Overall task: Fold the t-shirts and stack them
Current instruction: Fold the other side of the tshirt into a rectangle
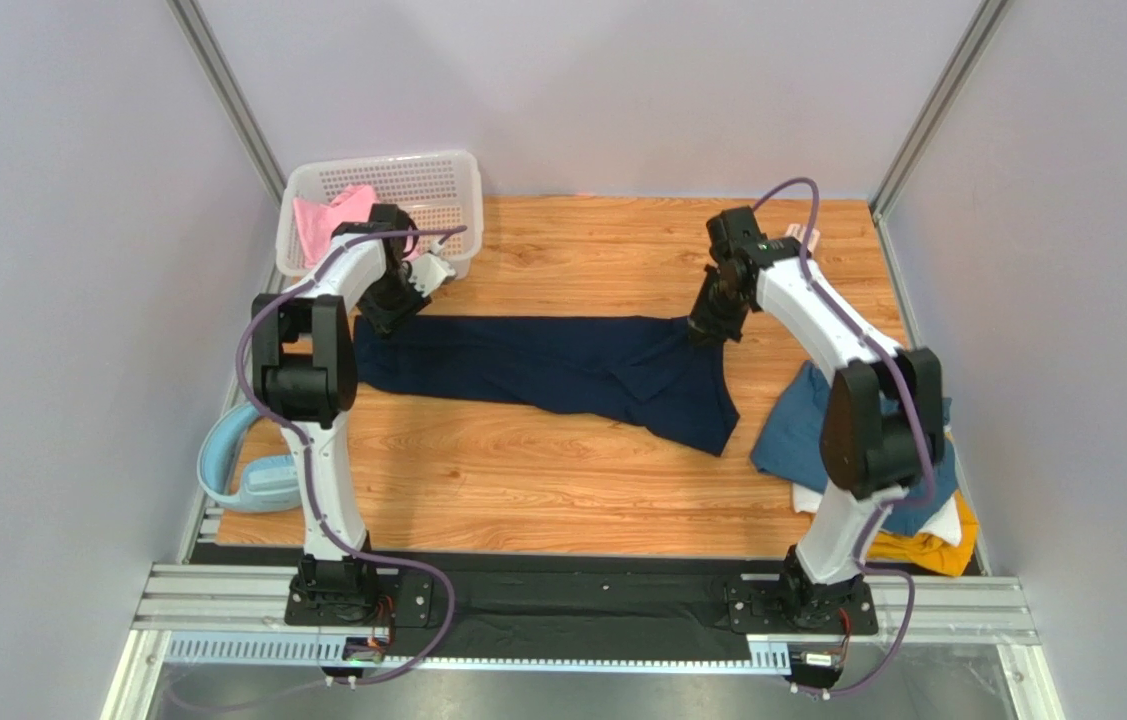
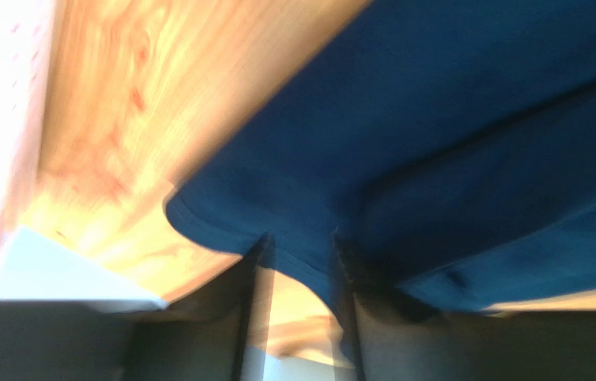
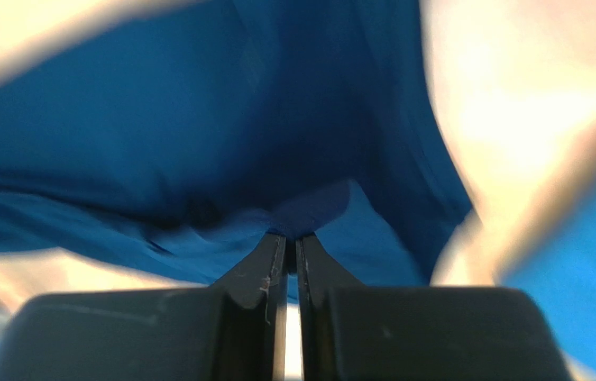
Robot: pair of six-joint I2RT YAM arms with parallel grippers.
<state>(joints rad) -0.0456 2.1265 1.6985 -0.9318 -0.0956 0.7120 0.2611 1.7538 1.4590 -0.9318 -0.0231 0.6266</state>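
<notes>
The dark navy t-shirt (image 1: pixel 554 368) lies stretched in a long band across the table, and it fills the left wrist view (image 2: pixel 452 119) and the right wrist view (image 3: pixel 198 127). My left gripper (image 1: pixel 392 308) is at its left end. Its fingers stand apart over the hem (image 2: pixel 301 242), with table showing between them. My right gripper (image 1: pixel 707 326) is at the shirt's right end, shut on a pinch of navy cloth (image 3: pixel 291 236). The pink t-shirt (image 1: pixel 329 225) lies in the basket. The teal t-shirt (image 1: pixel 810 428) lies on the right, over the white (image 1: pixel 949 521) and mustard (image 1: pixel 937 552) ones.
A white plastic basket (image 1: pixel 442 188) stands at the back left, just behind my left gripper. A light blue curved object (image 1: pixel 239 465) lies at the table's left edge. The stack of shirts sits beside the right arm's base. Grey walls enclose the table.
</notes>
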